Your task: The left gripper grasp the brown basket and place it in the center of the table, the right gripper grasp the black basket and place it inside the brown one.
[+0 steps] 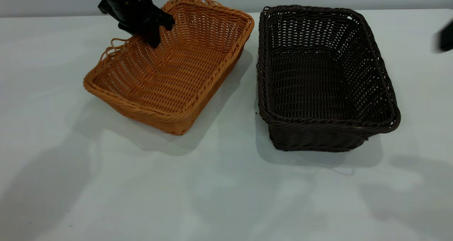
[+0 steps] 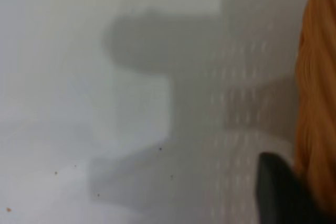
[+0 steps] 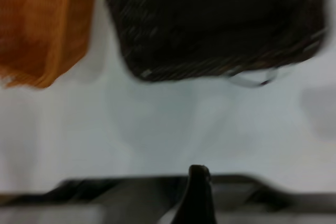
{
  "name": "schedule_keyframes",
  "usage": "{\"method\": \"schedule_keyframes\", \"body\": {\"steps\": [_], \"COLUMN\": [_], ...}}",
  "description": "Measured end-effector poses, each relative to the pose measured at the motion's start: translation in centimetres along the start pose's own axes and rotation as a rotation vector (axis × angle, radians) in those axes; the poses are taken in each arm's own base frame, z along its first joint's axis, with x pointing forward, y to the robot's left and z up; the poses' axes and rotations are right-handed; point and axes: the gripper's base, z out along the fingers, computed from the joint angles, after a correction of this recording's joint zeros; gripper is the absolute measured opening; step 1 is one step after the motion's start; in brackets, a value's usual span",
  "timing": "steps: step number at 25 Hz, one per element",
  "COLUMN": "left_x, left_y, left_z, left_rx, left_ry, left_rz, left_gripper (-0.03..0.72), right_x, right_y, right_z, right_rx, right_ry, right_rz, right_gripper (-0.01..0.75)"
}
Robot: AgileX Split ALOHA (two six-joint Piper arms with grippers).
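The brown basket sits left of the table's middle, turned at an angle, with its far side raised off the table. My left gripper is shut on its far long rim, one finger inside and one outside. The left wrist view shows that finger against the orange wall. The black basket stands upright to the right, a small gap from the brown one. My right gripper is at the far right edge, clear of the black basket. The right wrist view shows the black basket and the brown basket farther off.
Bare tabletop lies in front of both baskets and to the left of the brown one. A pale wall runs behind the table's far edge.
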Motion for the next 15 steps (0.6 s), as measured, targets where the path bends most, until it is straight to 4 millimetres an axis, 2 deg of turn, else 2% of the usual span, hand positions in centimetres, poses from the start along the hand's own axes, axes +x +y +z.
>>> {"method": "schedule_keyframes", "body": {"steps": [4, 7, 10, 15], "left_x": [-0.4, -1.4, -2.8, -4.3], "left_y": [0.0, 0.2, 0.4, 0.7], "left_z": [-0.3, -1.3, -3.3, -5.7], "left_rx": [0.001, 0.003, 0.000, -0.010], "left_ry": [-0.016, -0.020, -0.046, -0.103], "left_rz": [0.002, 0.002, 0.004, 0.006], "left_gripper": [0.084, 0.083, 0.081, 0.081], "right_x": [-0.4, -0.4, -0.2, -0.4], "right_y": [0.3, 0.2, -0.3, -1.6], "right_z": [4.8, 8.3, 10.8, 13.7], "right_rx": [-0.064, -0.078, -0.085, -0.080], "right_ry": [0.093, 0.130, 0.153, 0.127], "right_rz": [0.079, 0.182, 0.265, 0.453], "right_gripper": [0.576, 0.576, 0.576, 0.576]}}
